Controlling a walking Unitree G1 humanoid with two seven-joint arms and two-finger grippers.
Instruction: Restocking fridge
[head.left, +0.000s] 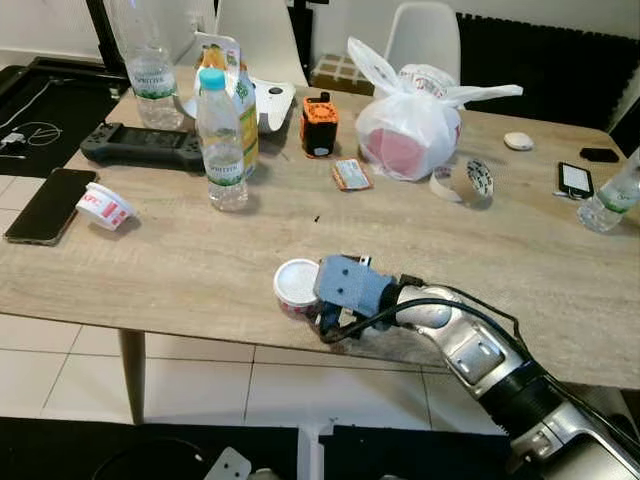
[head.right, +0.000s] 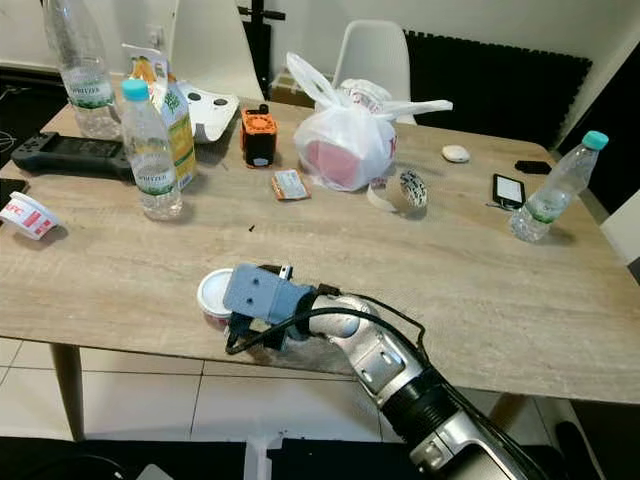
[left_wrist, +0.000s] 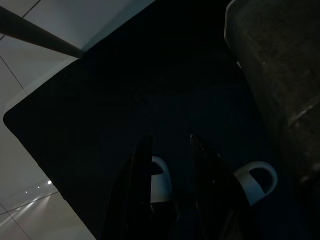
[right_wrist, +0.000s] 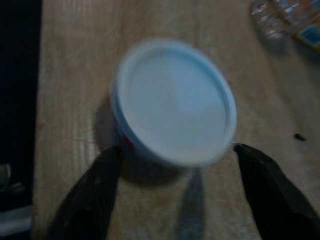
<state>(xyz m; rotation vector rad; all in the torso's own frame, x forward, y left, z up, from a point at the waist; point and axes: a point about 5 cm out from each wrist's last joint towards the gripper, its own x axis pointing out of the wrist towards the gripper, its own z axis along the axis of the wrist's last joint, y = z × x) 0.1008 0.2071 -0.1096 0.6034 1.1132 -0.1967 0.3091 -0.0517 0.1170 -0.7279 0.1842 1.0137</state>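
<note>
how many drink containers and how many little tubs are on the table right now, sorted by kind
Clear water bottles: 3
Juice cartons: 1
Small lidded tubs: 2, one upright between the right pincer fingers, one on its side
Total: 6
</note>
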